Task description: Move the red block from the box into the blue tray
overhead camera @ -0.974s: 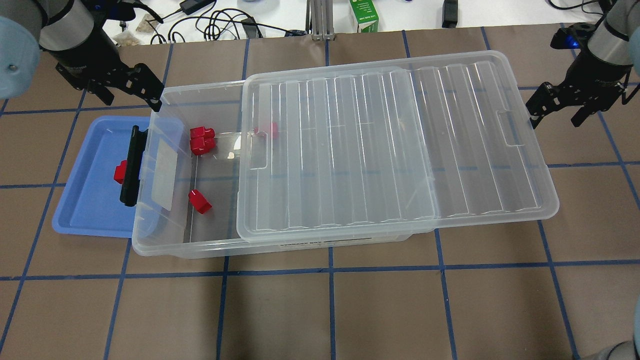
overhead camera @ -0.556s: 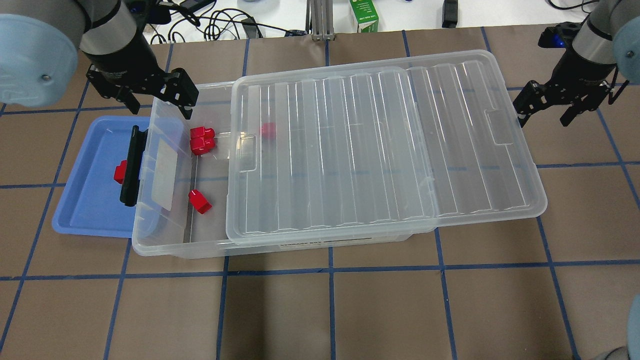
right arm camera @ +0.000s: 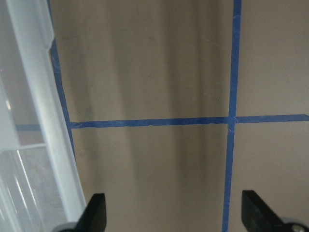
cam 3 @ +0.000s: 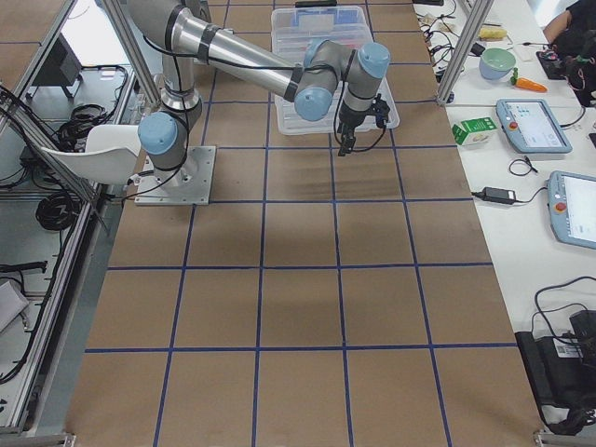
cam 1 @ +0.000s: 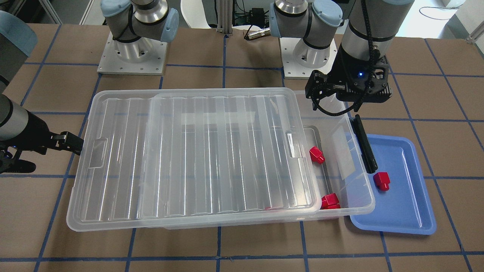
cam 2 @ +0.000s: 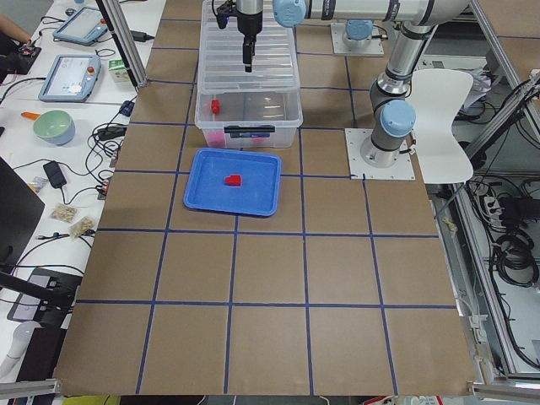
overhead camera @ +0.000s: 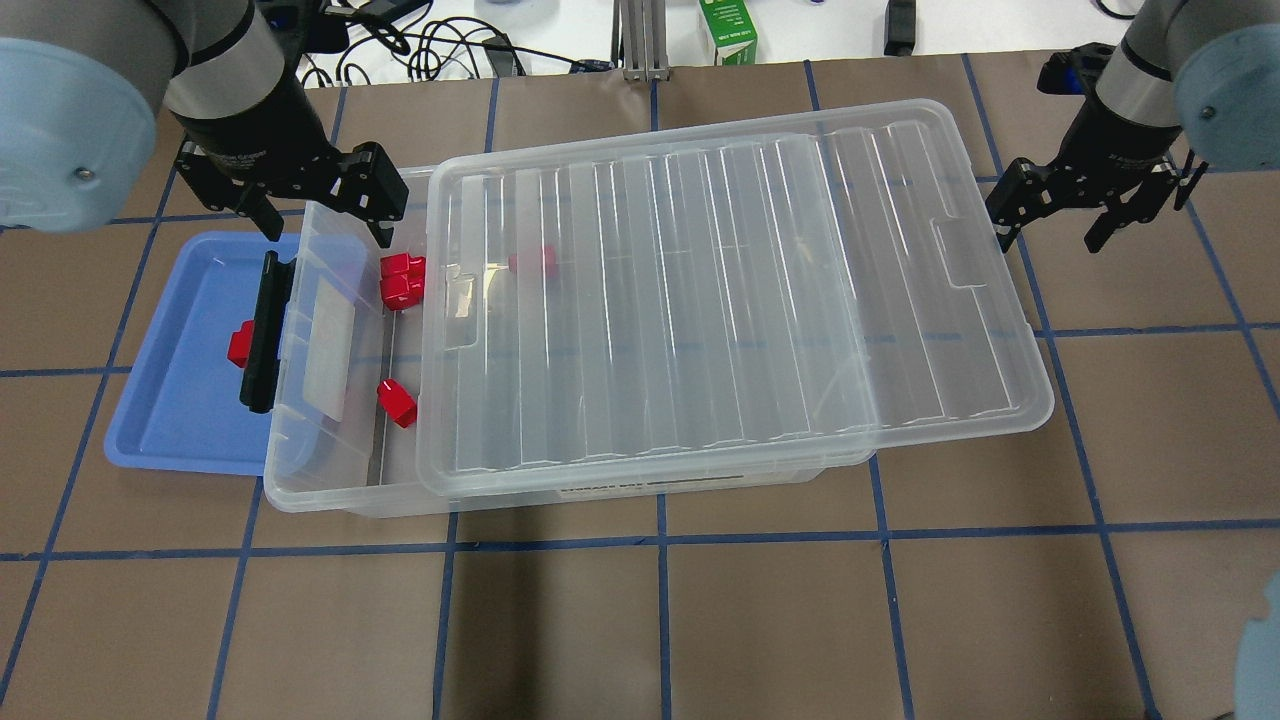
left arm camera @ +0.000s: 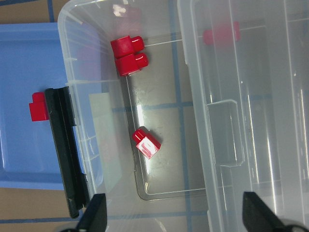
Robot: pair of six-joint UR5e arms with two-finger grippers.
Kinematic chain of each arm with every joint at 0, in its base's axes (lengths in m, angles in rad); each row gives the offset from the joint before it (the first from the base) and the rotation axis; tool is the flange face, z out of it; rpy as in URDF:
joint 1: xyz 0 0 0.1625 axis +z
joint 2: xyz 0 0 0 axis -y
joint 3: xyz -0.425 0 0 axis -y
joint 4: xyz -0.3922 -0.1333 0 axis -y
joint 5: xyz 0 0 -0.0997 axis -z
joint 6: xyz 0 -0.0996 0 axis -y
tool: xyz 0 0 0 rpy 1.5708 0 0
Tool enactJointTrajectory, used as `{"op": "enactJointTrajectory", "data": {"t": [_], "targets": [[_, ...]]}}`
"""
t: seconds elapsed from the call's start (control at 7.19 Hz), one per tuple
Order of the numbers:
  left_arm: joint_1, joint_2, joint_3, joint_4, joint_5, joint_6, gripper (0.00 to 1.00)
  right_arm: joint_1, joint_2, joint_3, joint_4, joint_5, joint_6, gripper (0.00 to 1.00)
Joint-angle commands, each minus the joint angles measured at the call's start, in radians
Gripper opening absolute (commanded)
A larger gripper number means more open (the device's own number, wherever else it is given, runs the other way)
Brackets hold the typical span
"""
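Observation:
The clear box [overhead camera: 320, 480] lies across the table, its ribbed lid [overhead camera: 730, 300] slid aside so that the left end is uncovered. Three red blocks show in the opening: two together [overhead camera: 403, 278] and one [overhead camera: 397, 403] nearer. Another [overhead camera: 532, 262] shows under the lid. One red block [overhead camera: 238, 345] lies in the blue tray [overhead camera: 170, 400], left of the box's black handle [overhead camera: 262, 330]. My left gripper [overhead camera: 325, 225] is open and empty above the box's far left corner; its wrist view shows the blocks [left arm camera: 147, 143] below. My right gripper [overhead camera: 1048, 238] is open at the lid's right edge.
A green carton [overhead camera: 728, 30] and cables lie beyond the table's far edge. The blue tray is tucked partly under the box's handle end. Brown table surface with a blue tape grid [overhead camera: 660, 540] lies in front of the box.
The lid has slid left, narrowing the opening. My right gripper moved left with its edge. My left gripper moved right, over the box's far left corner.

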State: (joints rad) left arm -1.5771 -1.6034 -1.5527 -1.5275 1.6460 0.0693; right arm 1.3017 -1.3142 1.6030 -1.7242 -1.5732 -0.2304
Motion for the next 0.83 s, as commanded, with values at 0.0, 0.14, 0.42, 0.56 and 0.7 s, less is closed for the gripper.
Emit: {"op": "enactJointTrajectory", "data": {"t": [0.0, 0.14, 0.42, 0.56, 0.7], "targets": [[0.002, 0.003, 0.0, -0.002, 0.001, 0.0, 1.0, 0.033, 0.001, 0.0, 0.0, 0.012, 0.066, 1.0], [0.002, 0.005, -0.004, -0.002, 0.0, -0.002, 1.0, 0.05, 0.001, 0.0, -0.002, 0.01, 0.101, 1.0], [0.002, 0.005, 0.0, -0.002, -0.005, -0.002, 1.0, 0.079, 0.001, 0.0, -0.002, 0.01, 0.147, 1.0], [0.009, 0.002, 0.012, -0.002, -0.015, 0.003, 1.0, 0.093, 0.001, 0.0, -0.002, 0.012, 0.178, 1.0], [0.029, 0.003, 0.016, -0.002, -0.015, 0.009, 1.0, 0.112, 0.004, 0.0, -0.002, 0.018, 0.193, 1.0]]}}
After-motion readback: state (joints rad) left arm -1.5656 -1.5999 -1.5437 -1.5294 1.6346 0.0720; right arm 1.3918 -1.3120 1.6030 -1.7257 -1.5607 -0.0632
